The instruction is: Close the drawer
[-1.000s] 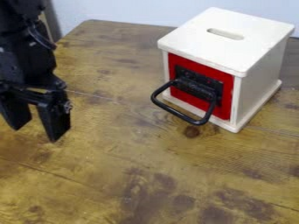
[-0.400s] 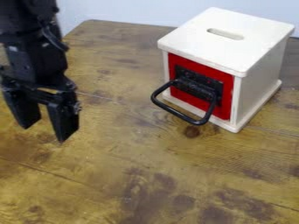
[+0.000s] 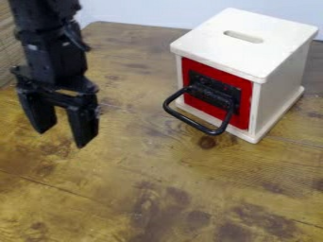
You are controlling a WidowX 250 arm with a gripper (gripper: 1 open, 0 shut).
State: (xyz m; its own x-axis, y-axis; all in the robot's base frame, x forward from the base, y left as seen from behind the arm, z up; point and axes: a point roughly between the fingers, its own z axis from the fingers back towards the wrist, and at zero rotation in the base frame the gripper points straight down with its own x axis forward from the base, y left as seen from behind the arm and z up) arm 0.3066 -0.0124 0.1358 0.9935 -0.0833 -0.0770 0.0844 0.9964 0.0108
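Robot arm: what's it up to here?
The gripper holds nothing; it hangs open over the left part of the table, in front of the box and off to one side. Nothing is touching the drawer or its wire handle. The job is opening that drawer.

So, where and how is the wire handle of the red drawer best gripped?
Probably the front bar of the wire handle, approached from the front: the loop stands out from the red panel, so its front bar looks free, while the black bracket crowds the rear.
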